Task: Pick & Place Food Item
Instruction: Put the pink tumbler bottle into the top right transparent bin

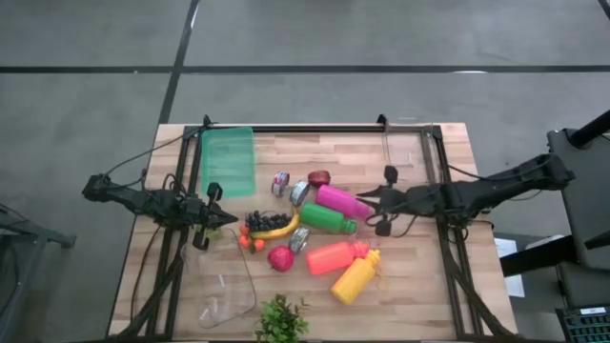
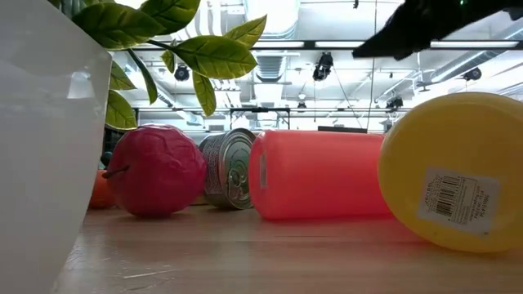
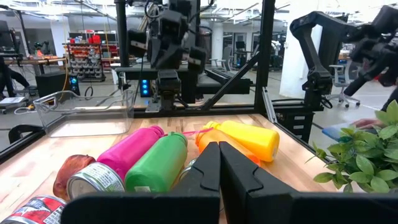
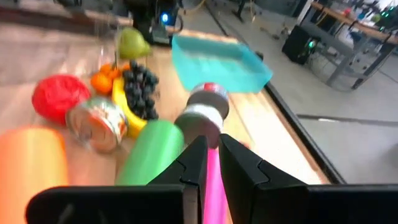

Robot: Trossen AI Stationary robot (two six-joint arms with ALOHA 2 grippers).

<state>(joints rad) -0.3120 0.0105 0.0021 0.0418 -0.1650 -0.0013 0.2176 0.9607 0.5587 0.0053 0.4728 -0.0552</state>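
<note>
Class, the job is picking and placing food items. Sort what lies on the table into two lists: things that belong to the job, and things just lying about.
Belong to the job:
- banana
- grapes
- red apple
- tins
- green tray
- clear tub

Just lying about:
- pink bottle
- green bottle
- coral bottle
- yellow bottle
- potted plant

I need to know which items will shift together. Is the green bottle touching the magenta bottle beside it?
Touching. In the left wrist view the green bottle and the magenta bottle lie side by side with no gap between them; the high view agrees.
</note>
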